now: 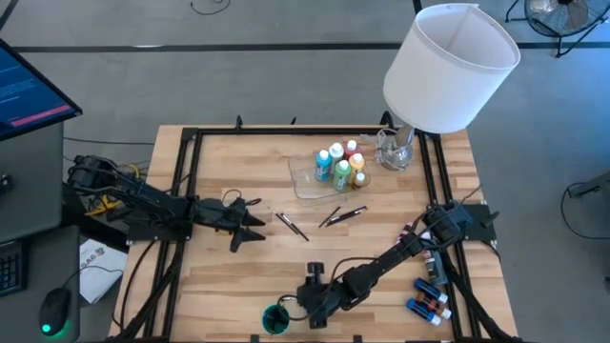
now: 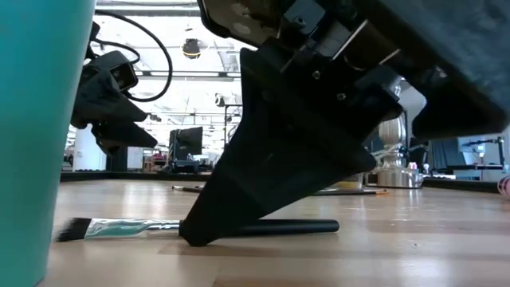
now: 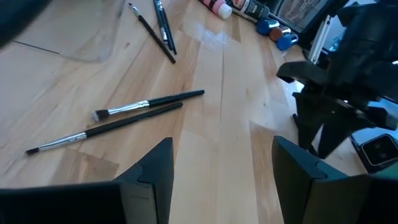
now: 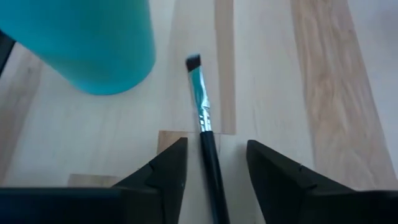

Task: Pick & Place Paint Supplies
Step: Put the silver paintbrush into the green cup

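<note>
A dark-handled brush [image 4: 202, 118] with a silver ferrule lies flat on the wood near the table's front edge, its bristle end toward a teal cup [image 4: 87, 43]. My right gripper [image 4: 214, 168] slants down over its handle, open, one finger on each side with a gap to the handle. In the low view the near finger [image 2: 239, 191] comes down to the tabletop in front of the brush [image 2: 287, 228]. My left gripper [image 1: 253, 224] hovers open at the table's left, with two more brushes [image 3: 143, 106] lying ahead of it. Paint bottles [image 1: 341, 164] stand at the back.
The bottles stand by a clear tray [image 1: 310, 176]. Several more brushes [image 1: 343, 214] lie mid-table. A white lampshade [image 1: 448, 67] on a glass base overhangs the far right corner. Small bottles [image 1: 429, 295] lie by the right rail. The teal cup [image 1: 276, 319] stands beside my right gripper.
</note>
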Tool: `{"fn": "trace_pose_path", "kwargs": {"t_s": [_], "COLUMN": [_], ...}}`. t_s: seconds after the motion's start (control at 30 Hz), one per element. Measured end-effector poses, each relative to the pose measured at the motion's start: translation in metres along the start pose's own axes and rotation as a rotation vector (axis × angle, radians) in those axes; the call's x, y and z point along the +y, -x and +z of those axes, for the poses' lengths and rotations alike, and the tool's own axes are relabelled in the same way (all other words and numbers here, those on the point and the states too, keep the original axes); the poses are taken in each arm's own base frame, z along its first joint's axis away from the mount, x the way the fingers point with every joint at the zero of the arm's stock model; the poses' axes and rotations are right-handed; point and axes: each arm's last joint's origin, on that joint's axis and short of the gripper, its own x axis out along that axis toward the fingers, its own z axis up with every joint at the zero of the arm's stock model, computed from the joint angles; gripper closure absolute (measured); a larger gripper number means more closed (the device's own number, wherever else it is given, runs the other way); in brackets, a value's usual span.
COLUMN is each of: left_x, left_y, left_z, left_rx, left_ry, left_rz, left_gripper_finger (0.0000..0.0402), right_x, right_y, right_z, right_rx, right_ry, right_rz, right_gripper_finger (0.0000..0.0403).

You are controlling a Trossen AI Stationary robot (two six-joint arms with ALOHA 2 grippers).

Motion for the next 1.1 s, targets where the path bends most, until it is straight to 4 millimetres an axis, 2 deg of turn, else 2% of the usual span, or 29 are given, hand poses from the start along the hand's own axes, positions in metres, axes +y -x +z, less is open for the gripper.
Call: {"fn": "trace_pose_path", "kwargs": {"t_s": [0.3,0.47,0.83,1.1], "left_x": [-0.001,-0.001,-0.001,-0.001], "left_y": [0.000,0.000,0.000,0.000], "left_z": [0.001,0.001,0.001,0.002], "left_rx": [-0.012,-0.013,-0.017,-0.021], "left_ry": [0.000,-0.001,-0.002,-0.002], "left_rz": [-0.005,-0.006,-0.006,-0.006], "left_gripper_finger": [0.0238,0.0238,0.0238,0.0238], "right_x": [-0.004,-0.011,-0.027,-0.028], "right_y": [-0.001,-0.003,-0.001,-0.001], "right_z": [-0.001,-0.002,-0.002,-0.003], "right_rx": [0.010,0.038,0.094,0.088], "right_ry": [-0.040,-0.144,-0.517,-0.603], "right_rz": [-0.028,-0.053,-0.121,-0.152], "right_gripper_finger": [0.0311,0.0335,0.0345,0.0345]}}
